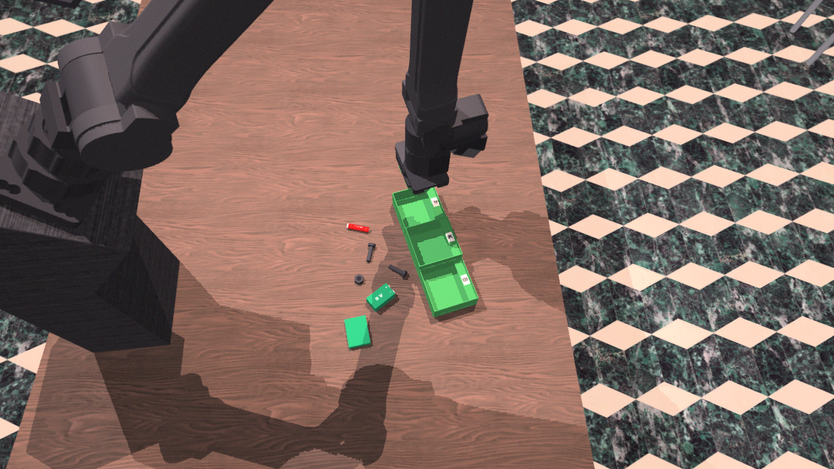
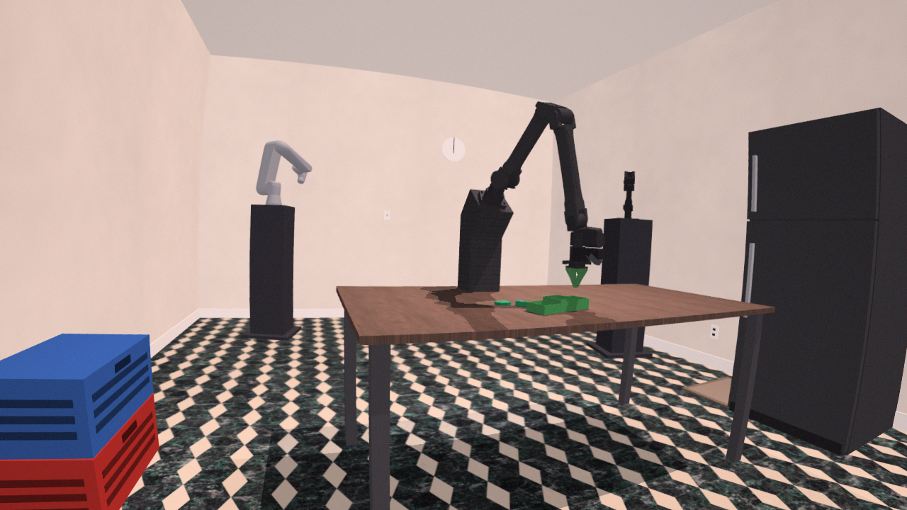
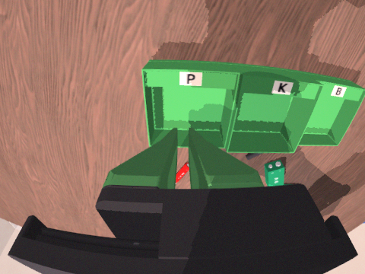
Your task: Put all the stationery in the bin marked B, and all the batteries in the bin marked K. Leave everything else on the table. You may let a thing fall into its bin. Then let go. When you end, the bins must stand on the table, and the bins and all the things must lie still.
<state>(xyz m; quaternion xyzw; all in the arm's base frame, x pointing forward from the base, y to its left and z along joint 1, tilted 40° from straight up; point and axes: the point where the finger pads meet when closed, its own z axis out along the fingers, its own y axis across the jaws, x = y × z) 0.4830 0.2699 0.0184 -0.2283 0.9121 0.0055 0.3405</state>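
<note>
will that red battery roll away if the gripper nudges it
Probably: the red battery is a slim cylinder lying on its side on the smooth wooden table, so a sideways nudge could roll it. It looks small and likely light. Closing across its round body seems safer.

My arm (image 2: pixel 566 171) is matte charcoal all over, built of long, squarish links with rounded, drum-shaped joint housings (image 1: pixel 111 111) nearest the dark wood-grained pedestal (image 2: pixel 480 244) it grows from. Farther from that pedestal the wrist block (image 1: pixel 445 125) is chunkier, with a boxy lobe jutting off one side. My gripper (image 3: pixel 182 135) has a wide black body (a shallow groove runs along its edge) and two bright green, wedge-shaped fingers tapering to narrow tips. I see no cables, screws or markings.
</note>
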